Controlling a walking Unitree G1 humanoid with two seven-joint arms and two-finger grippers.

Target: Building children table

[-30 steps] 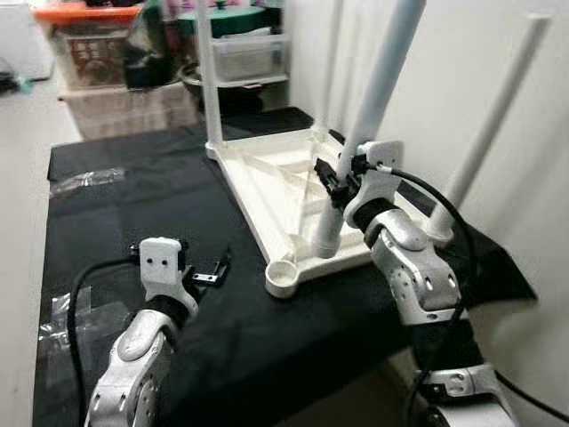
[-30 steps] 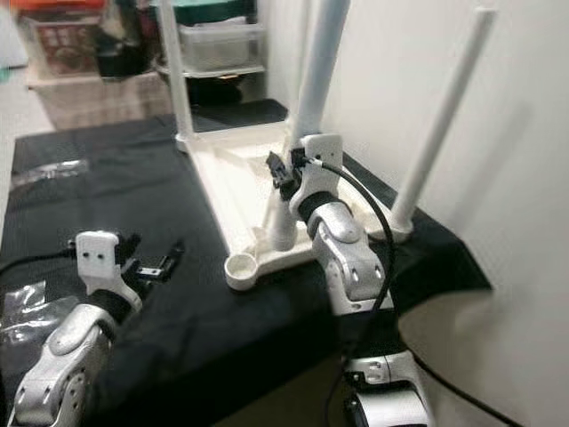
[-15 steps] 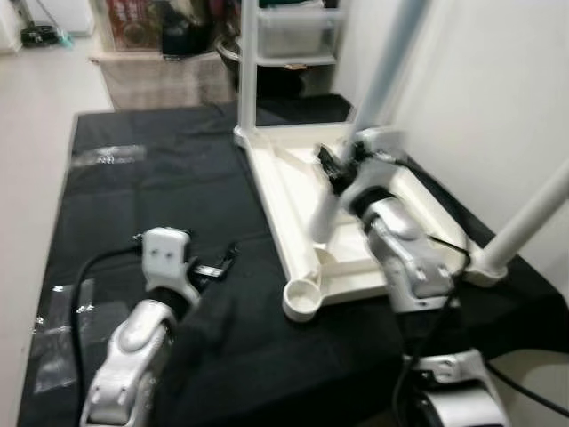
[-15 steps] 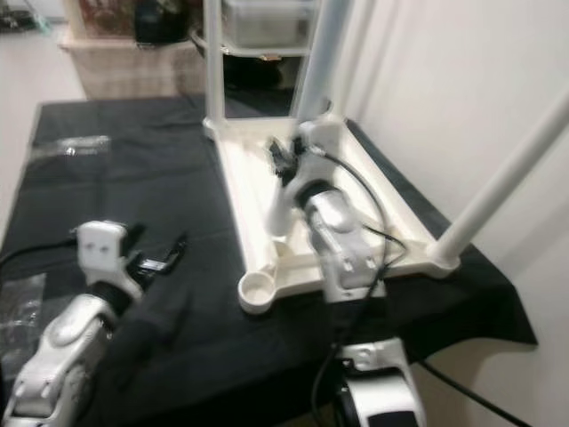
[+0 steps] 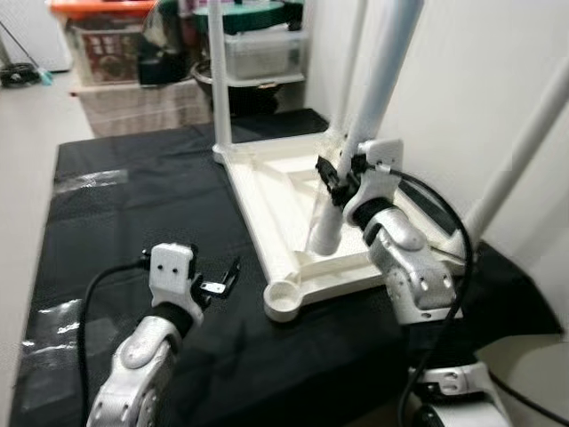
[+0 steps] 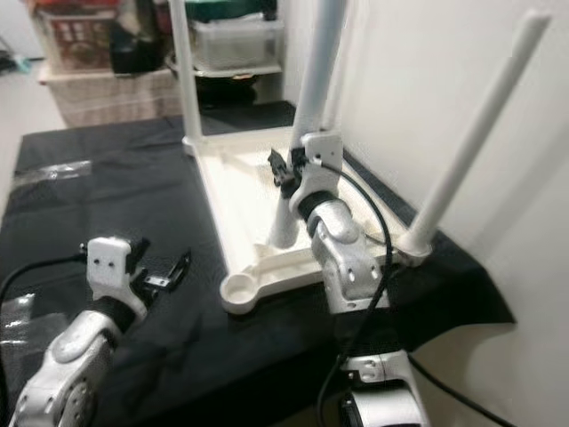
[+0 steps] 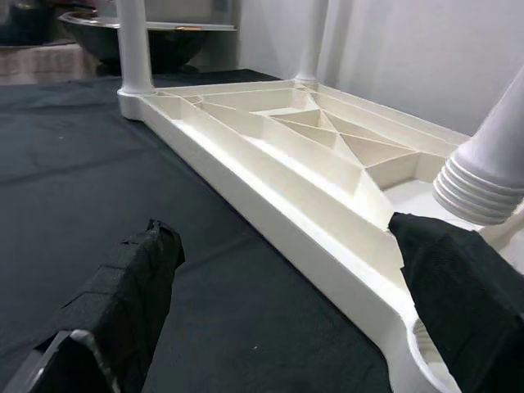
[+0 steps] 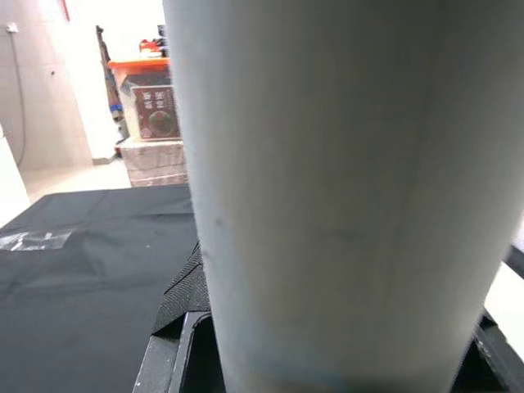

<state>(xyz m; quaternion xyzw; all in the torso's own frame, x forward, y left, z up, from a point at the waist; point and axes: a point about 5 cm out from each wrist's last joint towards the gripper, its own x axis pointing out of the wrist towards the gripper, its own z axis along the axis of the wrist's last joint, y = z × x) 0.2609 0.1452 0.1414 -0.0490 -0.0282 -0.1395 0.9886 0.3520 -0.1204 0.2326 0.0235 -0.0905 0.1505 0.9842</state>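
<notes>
Nearest me, on the black cloth (image 5: 133, 213), the left gripper (image 5: 218, 277) sits low w/ its fingers (image 7: 123, 299) spread wide apart, nothing between them, just short of the table's near edge. My left wrist view looks along them at the ribbed underside of the white plastic tabletop (image 5: 284, 191), which lies upside down on the cloth w/ an empty round leg socket (image 5: 283, 296) at its near corner.

Right beside that, the right gripper (image 5: 336, 181) is clamped around a loose white table leg (image 5: 369, 107); I see its black fingers (image 8: 184, 286) hugging the tube on both sides in the right wrist view. That leg is tilted, its ribbed lower end (image 7: 479, 184) hanging over the tabletop's underside near the empty socket, not seated in it.

Further out, 3 legs stand upright in corner sockets: one at the near right corner (image 6: 476, 133), one at the far left (image 5: 219, 80), one at the far right (image 5: 354, 53).

Beyond the cloth's far edge, storage bins (image 5: 253, 49) and a box w/ an orange lid (image 5: 93, 40) sit on a low cloth-covered stand. Clear plastic bags (image 5: 84, 178) lie on the cloth's left side.
</notes>
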